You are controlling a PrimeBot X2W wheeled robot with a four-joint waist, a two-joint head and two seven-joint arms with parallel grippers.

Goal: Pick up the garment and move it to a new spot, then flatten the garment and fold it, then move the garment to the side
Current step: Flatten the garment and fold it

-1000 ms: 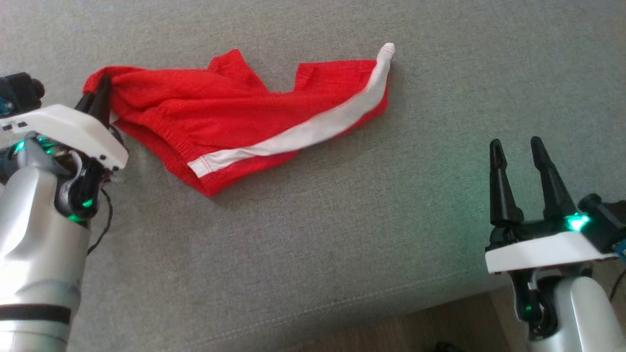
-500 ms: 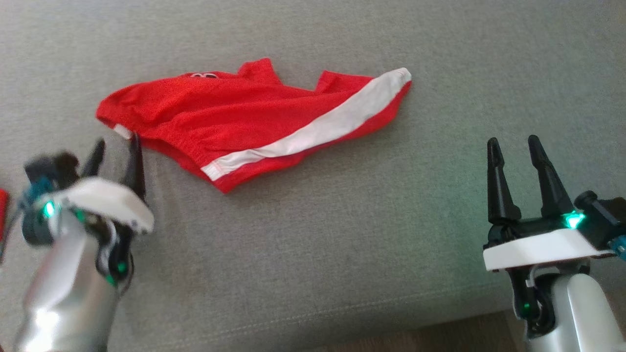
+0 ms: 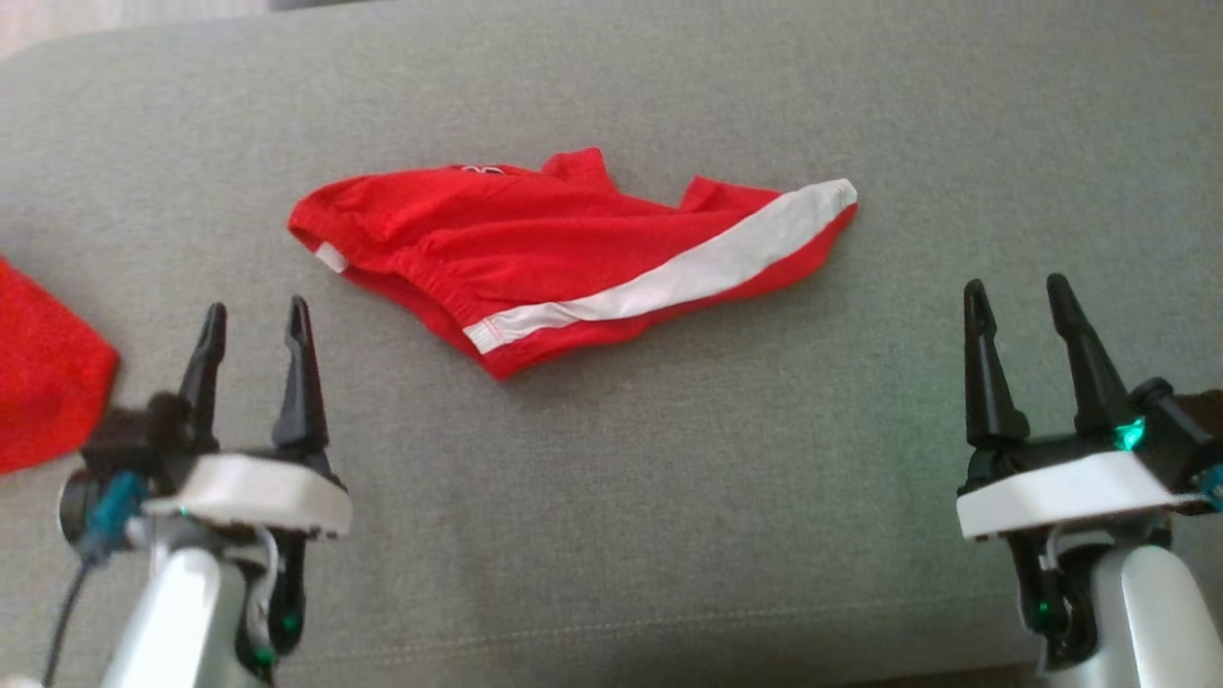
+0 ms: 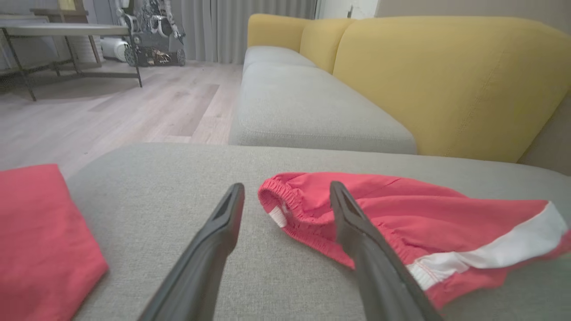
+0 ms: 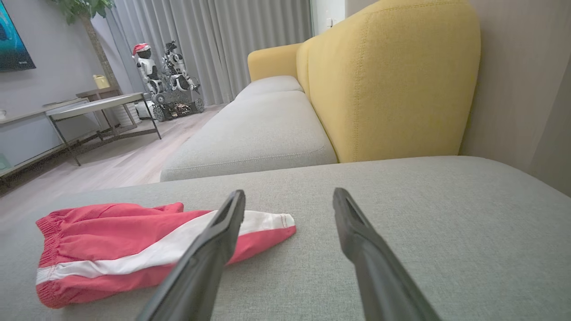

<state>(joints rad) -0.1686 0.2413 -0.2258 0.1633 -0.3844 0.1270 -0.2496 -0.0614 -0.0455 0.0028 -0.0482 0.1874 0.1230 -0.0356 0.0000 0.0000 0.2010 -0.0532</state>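
Observation:
The garment [image 3: 573, 253] is a pair of red shorts with a white side stripe, lying rumpled on the grey cushion [image 3: 669, 478]. It also shows in the left wrist view [image 4: 401, 218] and the right wrist view [image 5: 116, 245]. My left gripper [image 3: 256, 320] stands open near the cushion's front left, short of the waistband end and apart from the cloth, nothing between its fingers. My right gripper [image 3: 1018, 296] is open at the front right, empty, to the right of the striped leg end.
A second red cloth [image 3: 43, 373] lies folded at the cushion's left edge, just left of my left gripper. A yellow sofa back [image 5: 392, 84] and more grey seats rise beyond. Wooden floor, a low table [image 5: 98, 104] and a parked robot [image 5: 171, 84] lie further off.
My left gripper has let go of the garment's waistband end, opened and pulled back toward the front. The camera has shifted, bringing the other red cloth into view. My right gripper stays open.

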